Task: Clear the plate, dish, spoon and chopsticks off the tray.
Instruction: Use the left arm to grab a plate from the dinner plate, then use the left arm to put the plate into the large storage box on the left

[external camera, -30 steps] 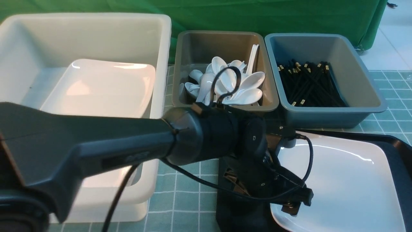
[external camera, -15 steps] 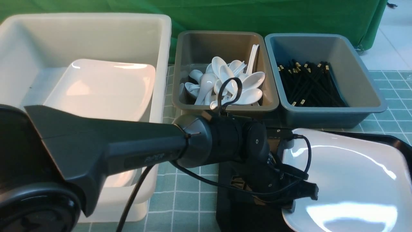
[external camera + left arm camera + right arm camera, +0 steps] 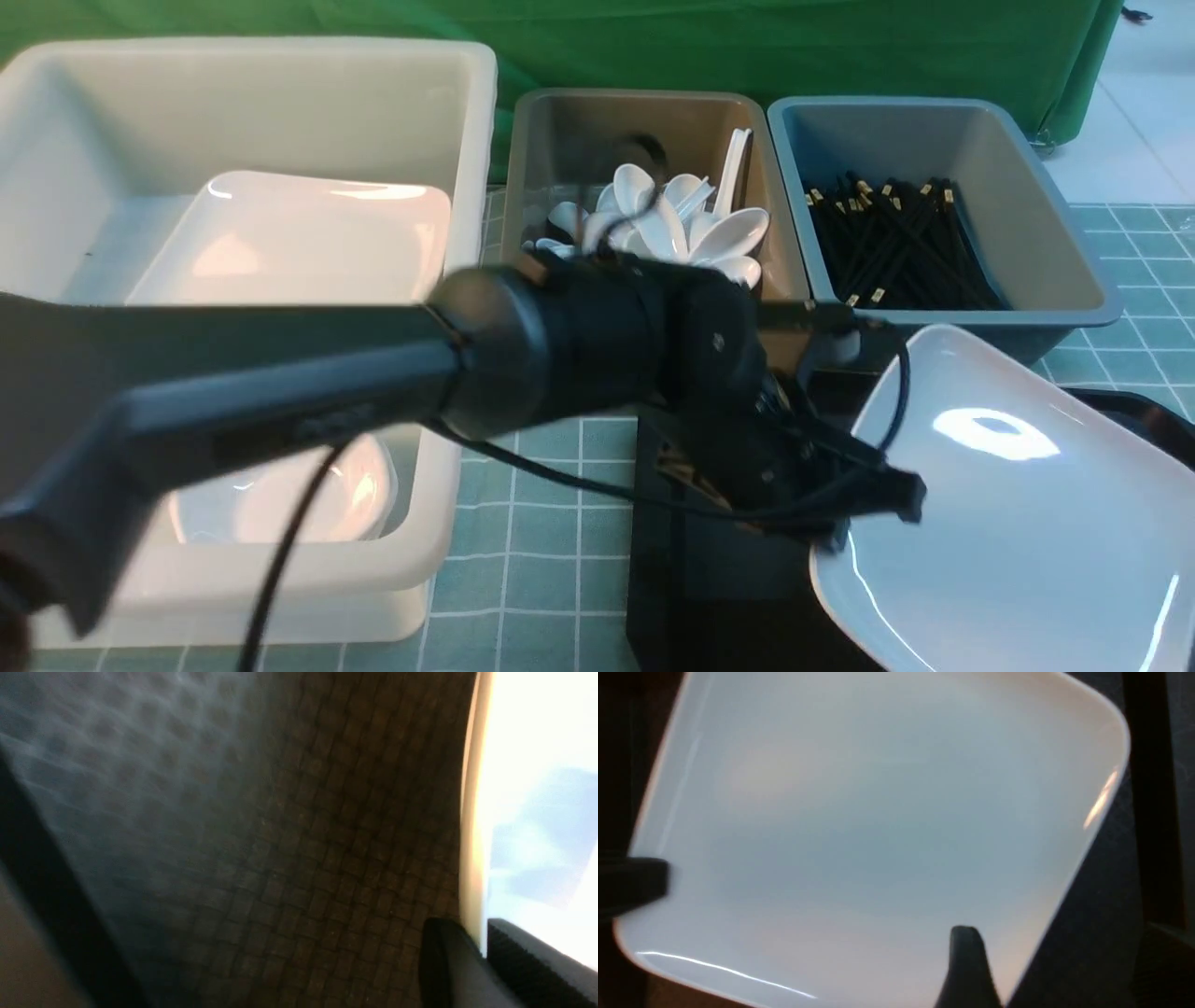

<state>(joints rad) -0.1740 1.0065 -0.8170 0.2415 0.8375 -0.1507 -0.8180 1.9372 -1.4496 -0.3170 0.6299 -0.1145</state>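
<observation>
The left end effector (image 3: 864,523) is clamped on the rim of the large glossy white square plate (image 3: 1018,532), which tilts steeply above the black diamond-textured plastic tray (image 3: 709,597). The right end effector (image 3: 965,970) (both fingers visible) hovers over the plate, jaws spread.

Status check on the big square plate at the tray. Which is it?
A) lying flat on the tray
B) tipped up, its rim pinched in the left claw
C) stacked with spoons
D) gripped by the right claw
B: the left claw is closed on the rim of the plate, fingers either side of it, and the plate slants up off the tray.
</observation>
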